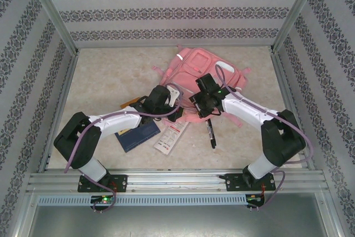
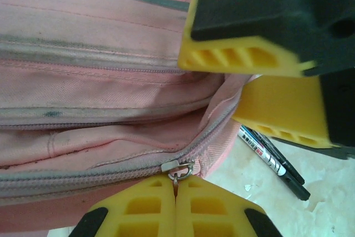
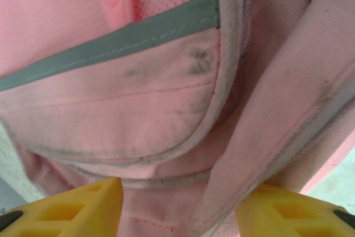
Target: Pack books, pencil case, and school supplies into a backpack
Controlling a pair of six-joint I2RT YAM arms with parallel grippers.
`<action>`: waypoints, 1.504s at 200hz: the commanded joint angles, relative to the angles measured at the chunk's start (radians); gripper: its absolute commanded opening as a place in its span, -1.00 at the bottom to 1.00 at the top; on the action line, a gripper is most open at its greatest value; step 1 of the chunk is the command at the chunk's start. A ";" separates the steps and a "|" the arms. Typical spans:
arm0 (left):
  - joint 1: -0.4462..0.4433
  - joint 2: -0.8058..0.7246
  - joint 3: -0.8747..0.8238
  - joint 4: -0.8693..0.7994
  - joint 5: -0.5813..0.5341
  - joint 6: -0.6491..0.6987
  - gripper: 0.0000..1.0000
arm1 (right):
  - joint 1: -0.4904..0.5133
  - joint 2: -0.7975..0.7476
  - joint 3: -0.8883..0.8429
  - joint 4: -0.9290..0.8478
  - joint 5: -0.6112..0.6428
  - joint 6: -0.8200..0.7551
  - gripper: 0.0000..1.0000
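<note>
Backpack (image 1: 206, 73) lying flat mid-table (image 1: 100, 81), with the left gripper (image 2: 176, 187) closed on its zip pull (image 2: 176, 169). Right gripper (image 3: 180, 195) with jaws about half open astride a fold of backpack fabric; whether the fold is pinched cannot be told. Booklet (image 1: 137, 136), white pack (image 1: 170, 137) and pens (image 1: 211, 134) lie just nearer the arm bases.

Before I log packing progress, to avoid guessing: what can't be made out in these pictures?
Backpack interior: covered by its own fabric, wrist views.
White pack print: top view, too small.
Pens, upper ends: left wrist view, behind the right gripper.
Zipper pull, gripped end: same view, between the left gripper fingers.
</note>
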 commanded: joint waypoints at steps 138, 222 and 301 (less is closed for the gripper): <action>0.241 -0.083 -0.073 -0.055 0.070 0.052 -1.00 | -0.271 0.060 0.133 -0.008 -0.157 -0.615 -0.10; 0.028 -0.049 0.008 0.123 0.073 -0.145 -1.00 | -0.041 -0.170 -0.037 -0.201 0.124 -0.059 0.96; -0.016 -0.008 0.035 0.161 0.152 -0.099 -1.00 | -0.047 -0.052 -0.037 -0.075 0.139 -0.049 -0.21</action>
